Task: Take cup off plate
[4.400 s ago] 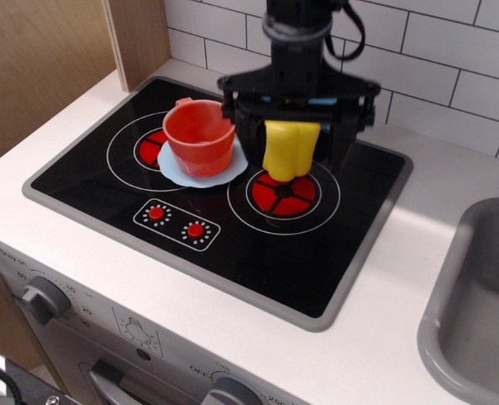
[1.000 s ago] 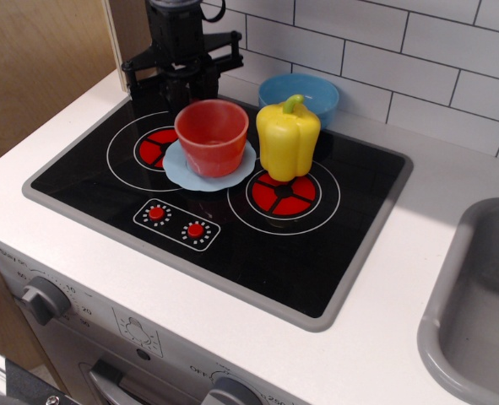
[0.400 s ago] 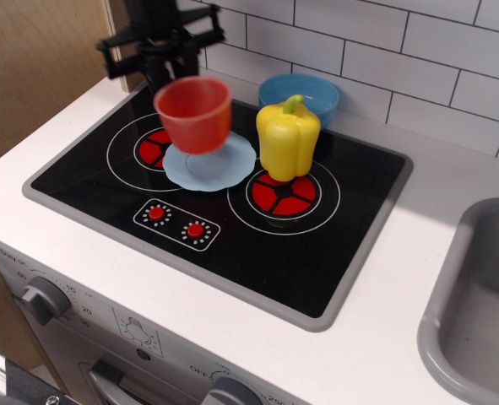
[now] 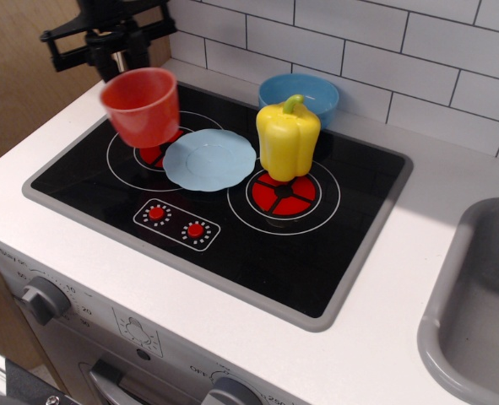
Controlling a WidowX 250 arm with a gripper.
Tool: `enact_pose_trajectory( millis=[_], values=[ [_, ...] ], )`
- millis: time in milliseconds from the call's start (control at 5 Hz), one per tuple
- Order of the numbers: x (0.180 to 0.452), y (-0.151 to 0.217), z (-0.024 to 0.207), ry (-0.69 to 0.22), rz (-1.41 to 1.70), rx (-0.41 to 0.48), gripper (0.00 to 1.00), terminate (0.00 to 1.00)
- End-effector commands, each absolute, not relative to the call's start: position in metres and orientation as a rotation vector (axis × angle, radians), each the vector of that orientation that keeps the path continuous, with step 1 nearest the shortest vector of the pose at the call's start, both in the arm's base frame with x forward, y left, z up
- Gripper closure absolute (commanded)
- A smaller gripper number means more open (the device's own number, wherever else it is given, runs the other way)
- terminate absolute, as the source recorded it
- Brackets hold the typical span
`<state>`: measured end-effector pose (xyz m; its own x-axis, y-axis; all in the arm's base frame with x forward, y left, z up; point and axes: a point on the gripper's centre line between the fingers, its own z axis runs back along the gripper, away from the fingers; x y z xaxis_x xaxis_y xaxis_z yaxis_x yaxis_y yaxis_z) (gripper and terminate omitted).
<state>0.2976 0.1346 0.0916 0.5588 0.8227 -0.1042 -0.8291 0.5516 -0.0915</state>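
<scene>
While blurred, cup (image 4: 141,105) held aloft left of bare plate (image 4: 208,159), jaws gripping its handle, fingertips hidden.

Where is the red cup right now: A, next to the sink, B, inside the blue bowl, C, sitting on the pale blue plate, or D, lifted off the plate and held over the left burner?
D: the cup hangs in the gripper above the left burner, clear of the plate, which lies bare beside the yellow pepper.
</scene>
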Motion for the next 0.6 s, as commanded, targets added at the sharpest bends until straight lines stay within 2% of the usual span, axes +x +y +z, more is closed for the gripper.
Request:
enact_pose_trajectory(
  millis=[0,200,400],
  values=[
    [0.294,0.159,0.110,-0.034,0.924,-0.110,1.00,0.00],
    [0.293,0.159,0.104,-0.047,0.832,-0.119,1.00,0.00],
    [0.292,0.160,0.098,-0.012,0.683,-0.134,1.00,0.00]
  ],
)
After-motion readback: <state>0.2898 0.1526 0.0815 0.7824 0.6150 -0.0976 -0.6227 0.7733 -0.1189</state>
